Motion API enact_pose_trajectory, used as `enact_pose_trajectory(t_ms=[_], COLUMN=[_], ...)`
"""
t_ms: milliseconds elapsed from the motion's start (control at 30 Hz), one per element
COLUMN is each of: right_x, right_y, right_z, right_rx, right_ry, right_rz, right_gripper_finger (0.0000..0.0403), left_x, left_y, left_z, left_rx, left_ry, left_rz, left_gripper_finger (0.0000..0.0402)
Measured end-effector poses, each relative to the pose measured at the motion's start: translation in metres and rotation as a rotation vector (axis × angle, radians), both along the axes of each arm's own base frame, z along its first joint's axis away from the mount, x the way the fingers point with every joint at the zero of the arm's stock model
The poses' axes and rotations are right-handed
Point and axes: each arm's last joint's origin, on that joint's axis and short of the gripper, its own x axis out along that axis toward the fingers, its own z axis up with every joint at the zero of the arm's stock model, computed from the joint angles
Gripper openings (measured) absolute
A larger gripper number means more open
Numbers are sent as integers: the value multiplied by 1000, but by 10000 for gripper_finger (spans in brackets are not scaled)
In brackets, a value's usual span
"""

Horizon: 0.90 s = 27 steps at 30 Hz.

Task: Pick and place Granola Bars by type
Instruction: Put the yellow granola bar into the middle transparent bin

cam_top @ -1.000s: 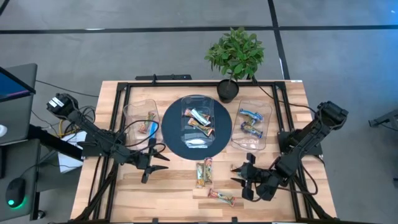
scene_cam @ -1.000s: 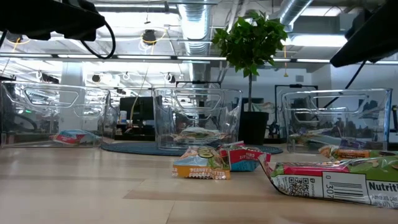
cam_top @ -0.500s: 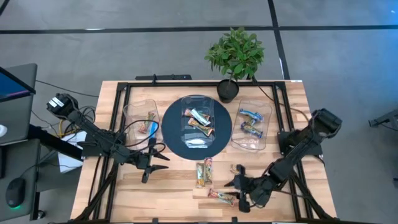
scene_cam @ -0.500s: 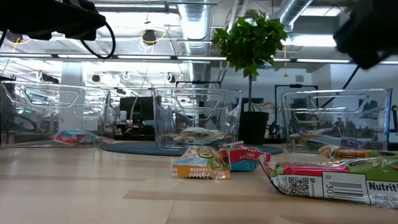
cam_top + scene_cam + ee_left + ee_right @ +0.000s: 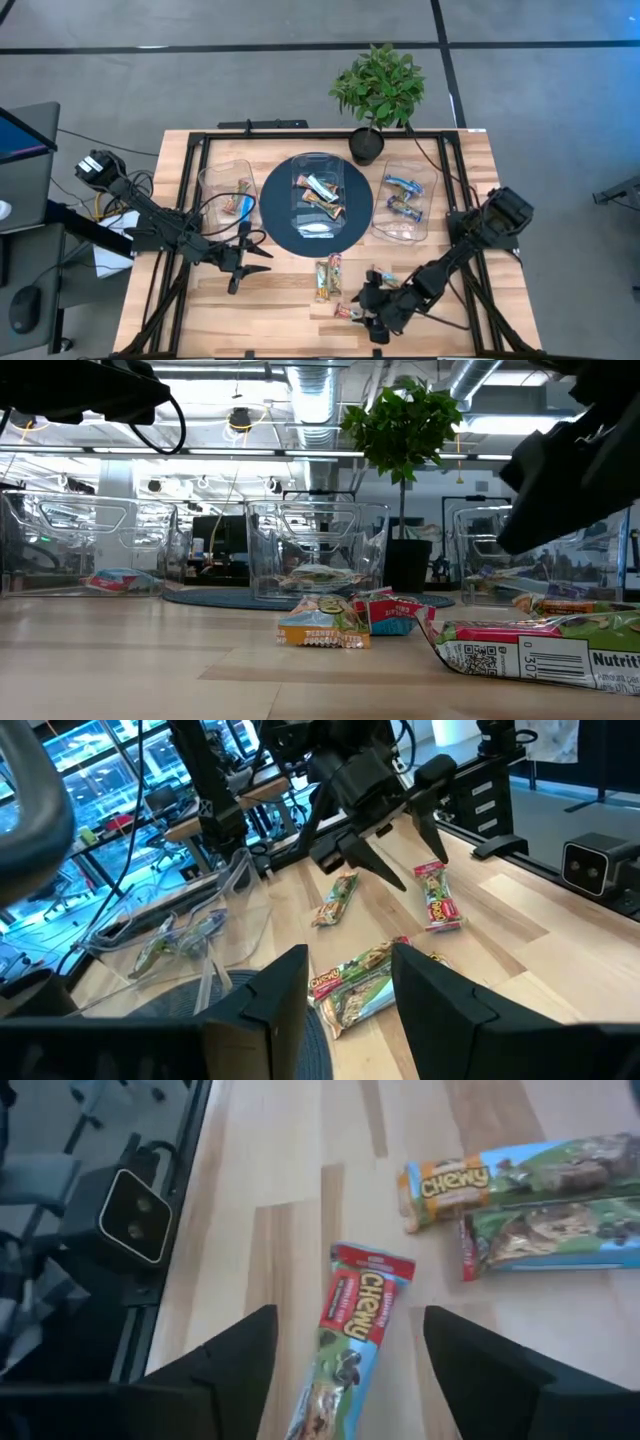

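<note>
Wooden slats make up the pale bench [image 5: 260,300], and on it stand three clear plastic tubs [image 5: 404,202] already holding some bars. Two shiny wrapped granola bars, one orange-ended and one green-and-red [image 5: 545,1205], lie side by side on the boards near the middle. Closer to me lies the red-and-blue Chewy bar [image 5: 350,1330], alone near the bench's front edge. My right claw [image 5: 372,298] hovers over it with its fingers spread wide, one to each side of the wrapper. My left claw [image 5: 248,256] waits beside the left tub, part-way apart and empty.

The bar is flat and slick — if I come down tilted, my fingers may pinch only loose wrapper and it could slip. It also lies at a slant to me, so closing unaligned might skid it toward the edge.
</note>
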Motion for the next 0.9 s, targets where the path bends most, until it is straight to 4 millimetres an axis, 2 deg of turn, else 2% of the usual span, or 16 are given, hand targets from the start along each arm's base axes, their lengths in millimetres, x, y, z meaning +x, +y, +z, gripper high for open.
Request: enact_pose_trajectory(t_ms=[533, 900], right_x=[15, 4], right_y=[-19, -4], right_z=[-3, -3], right_rx=[-24, 23], right_ry=[8, 39], right_rz=[-29, 46], right_gripper_finger=[249, 249], left_x=[0, 0], left_y=[0, 0], left_z=[0, -1], left_rx=[1, 5], left_ry=[1, 7], left_rz=[0, 0], left_gripper_finger=[141, 141])
